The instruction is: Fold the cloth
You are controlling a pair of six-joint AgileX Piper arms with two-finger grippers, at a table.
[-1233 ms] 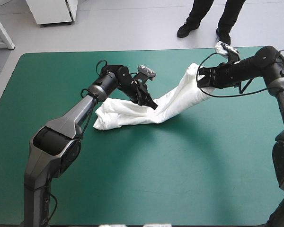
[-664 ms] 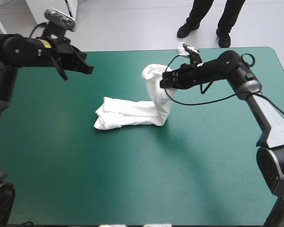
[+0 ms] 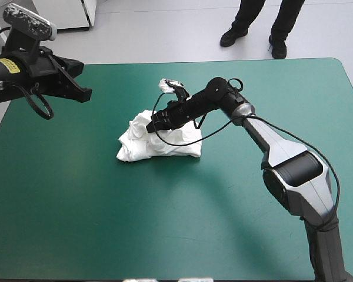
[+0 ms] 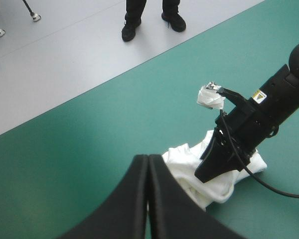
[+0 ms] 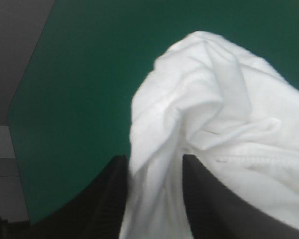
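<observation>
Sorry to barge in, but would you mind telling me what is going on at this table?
The robot is folding a white T-shirt on the teal-green table. The right pincer is opening to let go of a fold of the T-shirt over the rest of the bundle, near the table's middle. The left pincer is shut, empty and raised by the table's far left corner, well clear of the cloth.

Teal-green table [image 3: 76, 205] — white T-shirt [image 3: 132, 148] lying bunched near middle, toward far edge.
</observation>
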